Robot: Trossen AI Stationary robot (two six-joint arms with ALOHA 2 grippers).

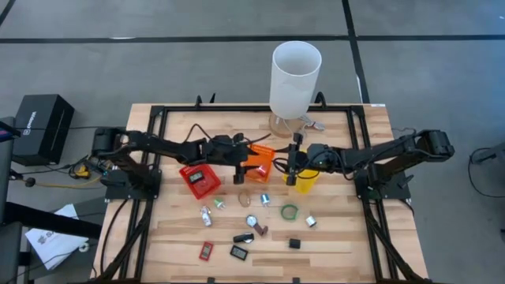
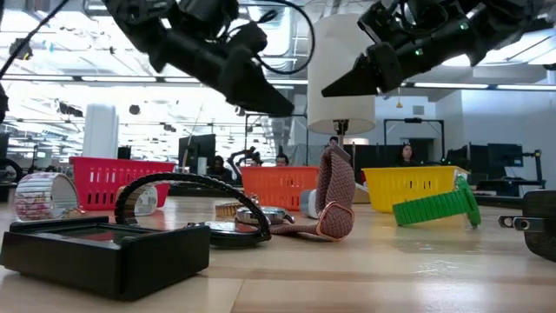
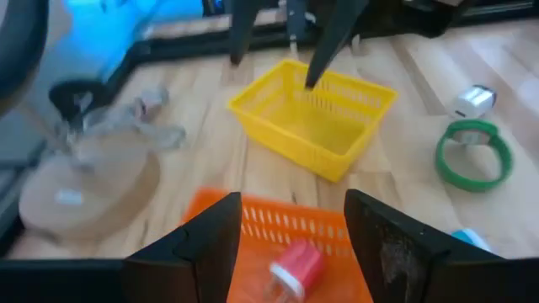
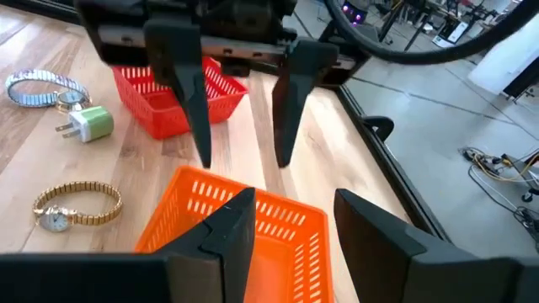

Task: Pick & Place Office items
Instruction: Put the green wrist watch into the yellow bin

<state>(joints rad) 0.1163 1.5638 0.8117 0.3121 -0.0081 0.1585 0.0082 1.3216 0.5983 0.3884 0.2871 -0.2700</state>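
1. Two arms meet over the middle row of bins: the left end effector (image 1: 239, 175) hangs over the orange bin (image 1: 259, 164), and the right end effector (image 1: 292, 175) hangs at the yellow bin (image 1: 306, 180).
2. Both end effectors are released, fingers spread with nothing between them, as each wrist view shows.
3. One small red-and-white item (image 3: 293, 268) already lies in the orange bin; the yellow bin looks bare inside from the left wrist view.
4. Most office items remain on the table in front of the bins: a gold watch (image 4: 74, 207), a silver watch (image 4: 38, 87), a green-and-white plug (image 4: 88, 123), a green ring (image 1: 290, 211) and black pieces such as one (image 1: 294, 244) near the front edge.
5. Step in hand, as I judge it: between a drop and the next pick.
6. Next move calls for one arm to move forward, lower over a single item and centre its fingers around it without nudging neighbours.
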